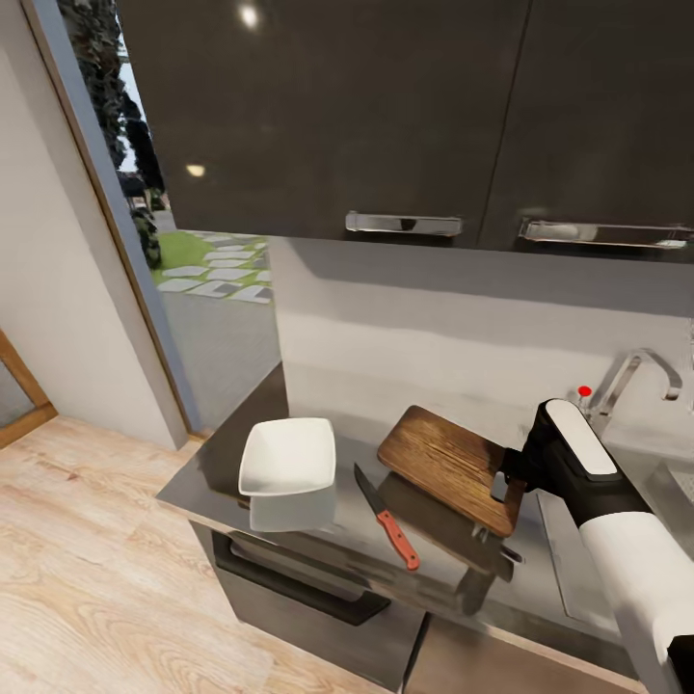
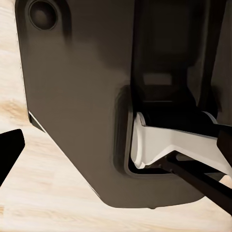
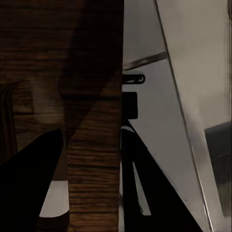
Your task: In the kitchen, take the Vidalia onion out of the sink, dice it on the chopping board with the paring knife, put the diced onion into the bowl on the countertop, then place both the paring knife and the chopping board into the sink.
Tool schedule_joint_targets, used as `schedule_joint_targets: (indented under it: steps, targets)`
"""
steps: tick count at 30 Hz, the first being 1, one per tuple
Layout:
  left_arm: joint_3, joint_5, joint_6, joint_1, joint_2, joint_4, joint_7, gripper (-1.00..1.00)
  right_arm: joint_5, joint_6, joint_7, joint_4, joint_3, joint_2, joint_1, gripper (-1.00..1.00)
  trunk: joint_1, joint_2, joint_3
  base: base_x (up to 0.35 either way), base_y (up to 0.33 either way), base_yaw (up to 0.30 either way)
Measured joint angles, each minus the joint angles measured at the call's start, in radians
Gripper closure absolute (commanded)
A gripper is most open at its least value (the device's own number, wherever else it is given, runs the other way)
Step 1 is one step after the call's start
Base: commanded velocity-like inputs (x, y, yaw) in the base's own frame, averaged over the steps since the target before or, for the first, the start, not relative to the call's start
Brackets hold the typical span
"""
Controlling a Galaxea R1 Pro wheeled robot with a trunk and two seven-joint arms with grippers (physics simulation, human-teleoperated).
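The dark brown chopping board hangs tilted just above the grey countertop and casts a shadow on it. My right gripper is shut on the board's right end. In the right wrist view the board's wood grain fills the gap between the two black fingers of that gripper. The paring knife, with its red-orange handle, lies flat on the counter left of the board. Further left stands the white square bowl, empty. The sink shows at the right edge. The Vidalia onion is out of view. My left gripper hangs open over the floor.
A chrome tap and a small red knob stand behind the sink. Black upper cabinets hang above the counter. A glass door and wooden floor lie to the left. The robot's dark body is close to the left wrist.
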Motion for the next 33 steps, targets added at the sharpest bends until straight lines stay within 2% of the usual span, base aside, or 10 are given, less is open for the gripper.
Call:
schedule_joint_targets:
  steps: [15, 33]
  targets:
    - [0.000, 0.000, 0.000, 0.000, 0.000, 0.000, 0.001, -1.00, 0.003, 0.000, 0.000, 0.000, 0.000, 0.000, 0.000, 1.00, 0.000, 0.000, 0.000, -0.014, -0.087, 0.000]
    - [0.000, 0.000, 0.000, 0.000, 0.000, 0.000, 0.001, -1.00, 0.002, -0.003, 0.002, 0.001, -0.001, 0.000, 0.000, 1.00, 0.000, 0.000, -0.013, -0.002, -0.006, 0.000]
